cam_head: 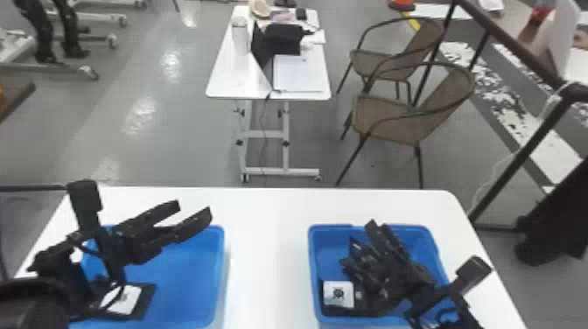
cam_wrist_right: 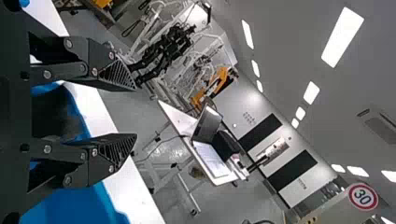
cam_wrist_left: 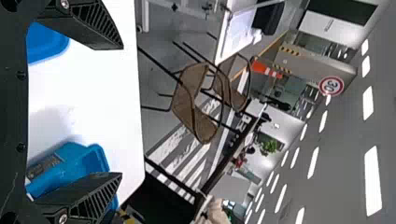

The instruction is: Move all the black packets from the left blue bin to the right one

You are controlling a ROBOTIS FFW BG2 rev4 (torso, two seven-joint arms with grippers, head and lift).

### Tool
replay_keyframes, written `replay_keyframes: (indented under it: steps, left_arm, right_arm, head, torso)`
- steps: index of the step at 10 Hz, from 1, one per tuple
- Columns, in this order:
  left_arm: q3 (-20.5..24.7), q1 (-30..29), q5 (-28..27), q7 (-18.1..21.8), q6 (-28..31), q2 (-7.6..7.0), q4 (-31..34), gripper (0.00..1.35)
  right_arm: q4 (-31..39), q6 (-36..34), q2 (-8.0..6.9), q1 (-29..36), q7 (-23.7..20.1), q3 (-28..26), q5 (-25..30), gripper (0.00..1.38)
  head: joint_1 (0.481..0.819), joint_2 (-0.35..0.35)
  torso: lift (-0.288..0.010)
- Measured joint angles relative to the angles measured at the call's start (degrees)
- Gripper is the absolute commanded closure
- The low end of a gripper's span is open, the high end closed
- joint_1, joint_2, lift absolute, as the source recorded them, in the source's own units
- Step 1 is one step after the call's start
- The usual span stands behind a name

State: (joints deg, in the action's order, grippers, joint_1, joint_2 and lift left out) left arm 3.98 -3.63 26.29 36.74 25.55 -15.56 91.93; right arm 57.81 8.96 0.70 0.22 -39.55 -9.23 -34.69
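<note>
Black packets (cam_head: 362,267) lie in the right bin (cam_head: 312,262), lower right of the head view; at least one packet (cam_head: 148,301) is left in the left bin (cam_head: 220,262), lower left. Left pincer (cam_head: 194,208) and right pincer (cam_wrist_right: 136,111) have the fingers apart.

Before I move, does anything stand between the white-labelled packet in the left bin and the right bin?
Yes. The packet must clear the facing walls of the left bin and right bin, and the right pincer hangs over the right bin, perhaps crowding the drop. I see no other obstacle between the bins.
</note>
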Motion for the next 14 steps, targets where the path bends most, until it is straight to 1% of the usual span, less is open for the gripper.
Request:
replay_keyframes:
  steps: [1, 2, 3, 4, 5, 6, 7, 8, 9, 10, 11, 13, 14]
  left_arm:
    - [3.1, -1.8, -1.4, 0.1, 1.1, -0.53, 1.8, 0.23]
    - [5.5, -3.0, -3.3, 0.6, 3.0, -0.98, 2.8, 0.24]
    - [8.0, -3.7, -6.4, 1.9, 6.7, -1.14, 3.4, 0.24]
    - [10.9, -4.6, -10.1, 2.4, 12.5, -0.91, 4.4, 0.24]
    - [13.5, -5.6, -14.8, 2.4, 18.9, -0.13, 6.3, 0.24]
    - [15.3, -6.3, -19.9, 2.4, 25.2, 1.02, 8.6, 0.24]
    - [16.5, -6.5, -25.7, 2.7, 29.4, 2.5, 10.2, 0.24]
    - [17.2, -6.3, -30.9, 2.9, 31.0, 3.99, 10.4, 0.24]
    - [17.4, -5.7, -35.4, 3.3, 31.5, 4.91, 9.6, 0.24]
    - [17.1, -4.7, -38.4, 3.5, 31.4, 5.14, 7.7, 0.24]
    - [16.4, -3.3, -39.3, 3.9, 29.6, 4.82, 4.1, 0.25]
    - [13.4, -0.4, -40.6, 4.0, 28.0, 3.73, -2.6, 0.25]
    - [12.7, 1.1, -40.8, 4.0, 26.6, 3.59, -6.5, 0.29]
  right_arm:
    - [-0.3, 2.0, 0.0, 0.2, 0.7, -1.4, -0.2, 0.12]
    - [1.7, 2.9, 0.0, 1.0, 0.9, -2.9, -1.1, 0.15]
    - [4.8, 3.1, 0.0, 2.1, 0.9, -4.2, -2.0, 0.16]
    - [7.9, 3.1, 0.0, 3.1, 0.9, -4.9, -3.0, 0.16]
    - [10.1, 2.9, 0.0, 4.0, 0.9, -5.0, -3.9, 0.16]
    - [11.4, 2.5, 0.0, 4.8, 0.9, -4.8, -4.5, 0.16]
    - [11.9, 2.2, 0.0, 5.2, 0.9, -4.7, -4.8, 0.16]
    - [12.0, 2.0, 0.0, 5.4, 0.9, -4.7, -5.1, 0.16]
    - [11.8, 1.8, 0.0, 5.5, 0.8, -4.6, -5.2, 0.16]
    - [11.5, 1.7, 0.0, 5.5, 0.8, -4.5, -5.3, 0.16]
    - [11.3, 1.7, 0.0, 5.5, 0.7, -4.5, -5.4, 0.16]
    - [10.8, 1.6, 0.0, 5.4, 0.3, -4.4, -5.8, 0.16]
    - [10.6, 1.5, 0.0, 5.4, 0.2, -4.4, -6.1, 0.16]
  head:
    - [0.695, -0.017]
    - [0.695, -0.012]
    - [0.695, -0.01]
    - [0.695, 0.006]
    - [0.695, 0.034]
    - [0.695, 0.063]
    - [0.695, 0.09]
    - [0.695, 0.103]
    - [0.695, 0.122]
    - [0.695, 0.137]
    - [0.695, 0.14]
    - [0.695, 0.132]
    - [0.695, 0.128]
  torso:
    - [0.0]
    - [0.0]
    - [0.0]
    - [0.0]
    - [0.0]
    - [0.0]
    - [0.0]
    - [0.0]
    - [0.0]
    - [0.0]
    - [0.0]
    - [0.0]
    - [0.0]
